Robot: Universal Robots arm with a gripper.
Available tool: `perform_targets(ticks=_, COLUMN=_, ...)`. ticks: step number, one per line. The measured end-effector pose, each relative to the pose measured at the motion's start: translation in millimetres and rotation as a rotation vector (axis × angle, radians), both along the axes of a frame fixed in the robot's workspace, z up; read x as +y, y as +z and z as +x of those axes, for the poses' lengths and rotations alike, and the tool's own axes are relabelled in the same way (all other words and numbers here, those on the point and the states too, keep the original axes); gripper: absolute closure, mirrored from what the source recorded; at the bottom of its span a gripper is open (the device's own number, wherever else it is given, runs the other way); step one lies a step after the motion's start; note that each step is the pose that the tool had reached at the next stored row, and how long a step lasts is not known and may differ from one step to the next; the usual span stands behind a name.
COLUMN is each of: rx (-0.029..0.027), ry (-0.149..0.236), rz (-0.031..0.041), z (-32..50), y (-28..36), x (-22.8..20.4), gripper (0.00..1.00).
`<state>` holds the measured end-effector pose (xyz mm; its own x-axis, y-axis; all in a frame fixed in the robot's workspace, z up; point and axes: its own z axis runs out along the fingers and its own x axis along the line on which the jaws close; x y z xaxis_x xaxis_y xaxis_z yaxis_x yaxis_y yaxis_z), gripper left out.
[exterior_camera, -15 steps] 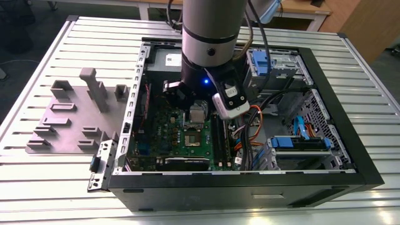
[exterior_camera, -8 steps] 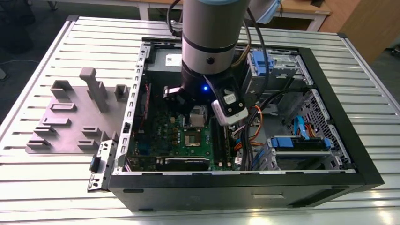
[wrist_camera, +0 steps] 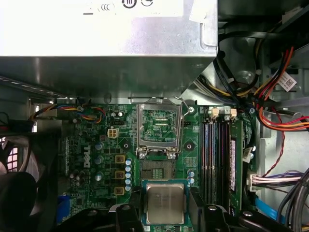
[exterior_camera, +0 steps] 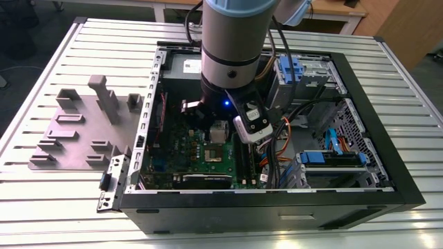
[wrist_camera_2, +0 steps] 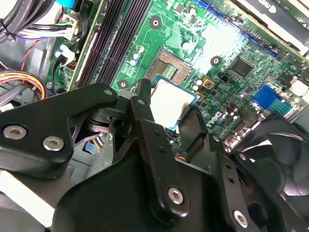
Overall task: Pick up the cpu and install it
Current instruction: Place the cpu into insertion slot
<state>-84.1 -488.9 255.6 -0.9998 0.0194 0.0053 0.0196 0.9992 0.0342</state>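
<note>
The cpu, a small square chip with a silvery top, sits between my gripper's black fingers, which are shut on its two opposite edges. In the second wrist view the cpu hangs just above the green motherboard, a little short of the empty socket. The socket's metal frame stands hinged open, and the bare socket lies between that frame and the chip. In the exterior view the gripper is down inside the open computer case, over the motherboard.
A large grey power supply box stands beyond the socket. Memory slots and bundled cables run beside it, and a black fan sits on the other side. A grey fixture plate lies on the table at the exterior view's left.
</note>
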Motion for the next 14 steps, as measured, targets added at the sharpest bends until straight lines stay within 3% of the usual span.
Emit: perform_targets(ticks=14, rx=-0.0002, ry=0.0, rz=-0.0003, z=0.0, y=-2.7, x=-1.1, gripper=0.53)
